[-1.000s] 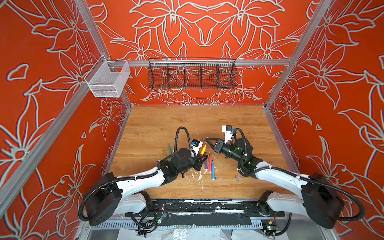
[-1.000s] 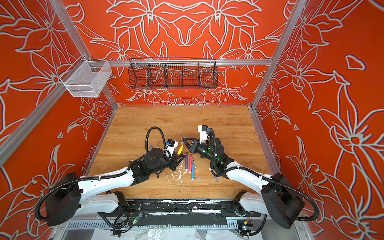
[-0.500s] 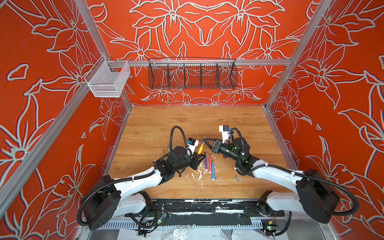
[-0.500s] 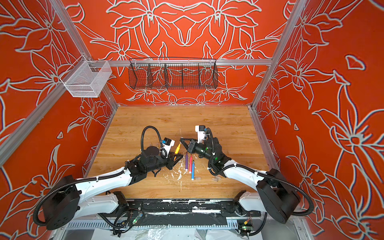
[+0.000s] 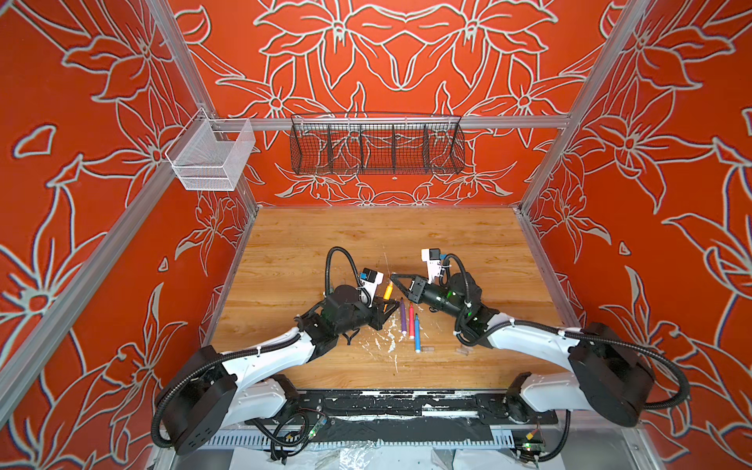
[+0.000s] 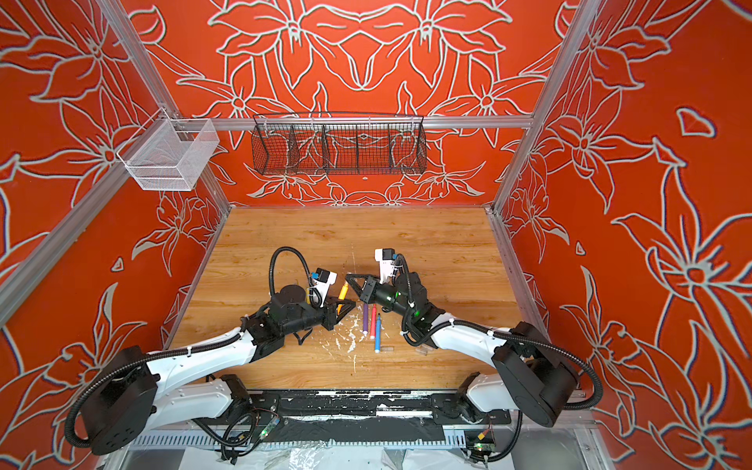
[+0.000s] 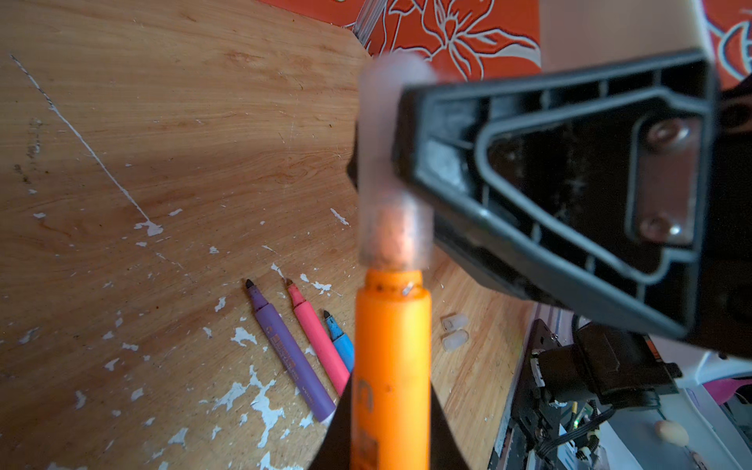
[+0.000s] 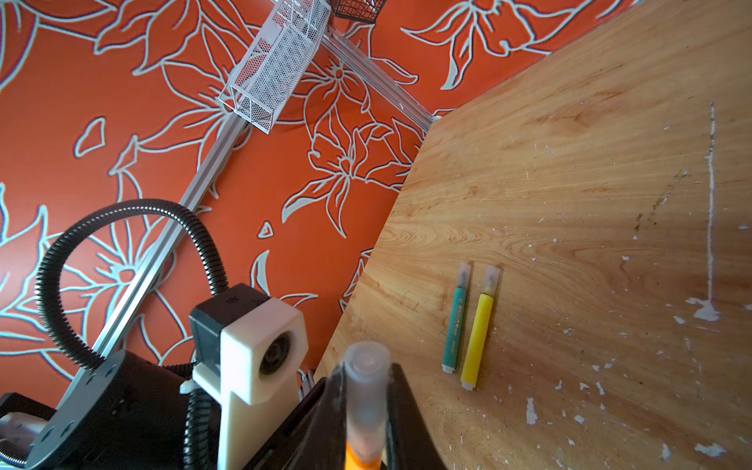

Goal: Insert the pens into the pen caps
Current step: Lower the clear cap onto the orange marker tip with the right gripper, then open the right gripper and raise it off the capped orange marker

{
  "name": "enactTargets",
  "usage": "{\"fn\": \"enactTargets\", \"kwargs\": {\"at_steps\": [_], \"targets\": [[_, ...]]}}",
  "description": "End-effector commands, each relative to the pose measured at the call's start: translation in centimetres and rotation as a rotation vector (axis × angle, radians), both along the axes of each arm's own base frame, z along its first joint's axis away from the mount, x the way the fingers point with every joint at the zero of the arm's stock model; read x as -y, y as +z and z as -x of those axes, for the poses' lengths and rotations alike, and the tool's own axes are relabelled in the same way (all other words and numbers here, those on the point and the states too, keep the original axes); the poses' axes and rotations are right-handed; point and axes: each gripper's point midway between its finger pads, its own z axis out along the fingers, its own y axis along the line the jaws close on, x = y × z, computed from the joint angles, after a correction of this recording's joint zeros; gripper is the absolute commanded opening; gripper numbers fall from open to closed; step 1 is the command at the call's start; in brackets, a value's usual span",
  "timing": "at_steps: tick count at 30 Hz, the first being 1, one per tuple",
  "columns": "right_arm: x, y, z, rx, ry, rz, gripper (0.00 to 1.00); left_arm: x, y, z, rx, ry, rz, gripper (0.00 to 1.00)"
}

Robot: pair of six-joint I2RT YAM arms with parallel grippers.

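Over the middle of the wooden tabletop, raised off the wood and meeting tip to tip: left gripper and right gripper. Pinches the orange pen by its barrel with the left gripper, pressed tight against both sides. Squeezes a clear cap with the right gripper, clamped on it near the fingertips. Shows, from the left wrist, the orange nib sitting inside the mouth of that cap, with a short orange collar visible below the rim. Below, flat on the table in a close row and uncapped: purple pen, pink pen, blue pen. Elsewhere on the wood, seen from the right wrist, side by side and both capped: green pen, yellow pen. Near the blue pen's rear end, lying on the table: one loose cap, with two more together farther right.
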Motion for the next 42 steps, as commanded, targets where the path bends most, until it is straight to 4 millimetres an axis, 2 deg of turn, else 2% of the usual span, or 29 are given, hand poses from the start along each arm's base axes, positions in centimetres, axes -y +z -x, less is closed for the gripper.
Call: {"fn": "enactTargets", "kwargs": {"at_steps": [1,6,11,14,16,20,24,30,33,39,42], "targets": [[-1.4,0.7,1.6,0.032,0.080,-0.016,0.00,-0.7,2.6,-1.1,0.044,0.047,0.095,0.00],[-2.5,0.8,3.2,0.103,0.132,-0.019,0.00,-1.0,2.8,-1.1,0.026,0.044,0.143,0.00],[-2.2,0.0,2.9,0.094,0.105,0.019,0.00,-1.2,2.8,-1.1,0.039,0.047,0.142,0.00],[-1.5,0.0,2.6,0.096,0.067,0.061,0.22,-1.5,2.7,-1.1,0.062,0.057,0.127,0.00],[-0.7,0.2,2.4,0.102,0.031,0.081,0.31,-1.7,2.6,-1.0,0.092,0.053,0.114,0.00],[0.8,1.7,2.4,0.141,-0.007,0.076,0.43,-2.0,2.4,-1.1,0.123,0.062,0.089,0.00],[1.8,3.4,2.6,0.183,-0.024,0.066,0.54,-1.5,2.5,-0.8,0.143,0.022,0.091,0.00],[2.8,3.3,1.6,0.144,-0.059,0.085,0.55,-0.3,2.9,0.2,0.173,-0.056,0.083,0.00],[2.5,3.2,1.5,0.139,-0.046,0.095,0.51,0.5,3.0,0.7,0.191,-0.087,0.057,0.00],[2.1,3.4,1.6,0.144,-0.018,0.087,0.48,2.2,2.6,1.6,0.217,-0.138,-0.007,0.00],[2.1,3.6,1.6,0.145,-0.016,0.084,0.48,2.4,2.5,1.7,0.216,-0.143,-0.017,0.00]]}}
